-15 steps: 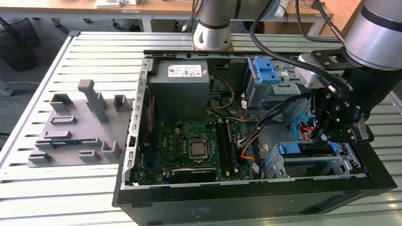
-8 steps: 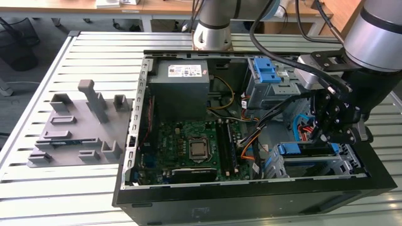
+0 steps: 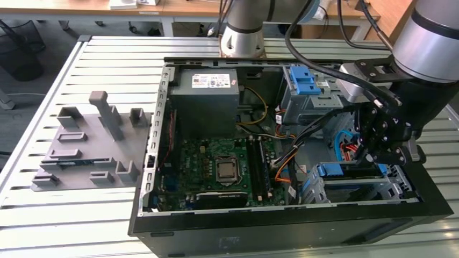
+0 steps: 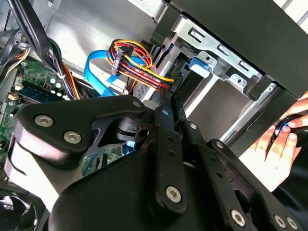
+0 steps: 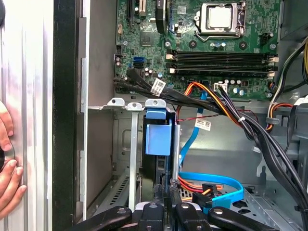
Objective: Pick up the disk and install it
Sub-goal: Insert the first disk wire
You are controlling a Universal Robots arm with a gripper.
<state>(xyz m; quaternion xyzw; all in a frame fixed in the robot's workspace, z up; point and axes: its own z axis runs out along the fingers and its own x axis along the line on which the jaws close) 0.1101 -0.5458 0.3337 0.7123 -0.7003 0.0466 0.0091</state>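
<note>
The disk, in its blue carrier, sits in the lower drive cage at the front corner of the open computer case, on the exterior view's right. In the first wrist view the disk's blue carrier stands edge-on in the cage slot. My gripper hangs just over the disk's inner end. Its fingers are shut close together, with the gripper right at the disk's edge. In the second wrist view the gripper meets the disk beside the blue tab.
Coloured power wires and a blue data cable lie close beside the fingers. The motherboard, power supply and an upper cage with blue latches surround the bay. A person's hand rests outside the case wall. A grey fixture plate lies on the table.
</note>
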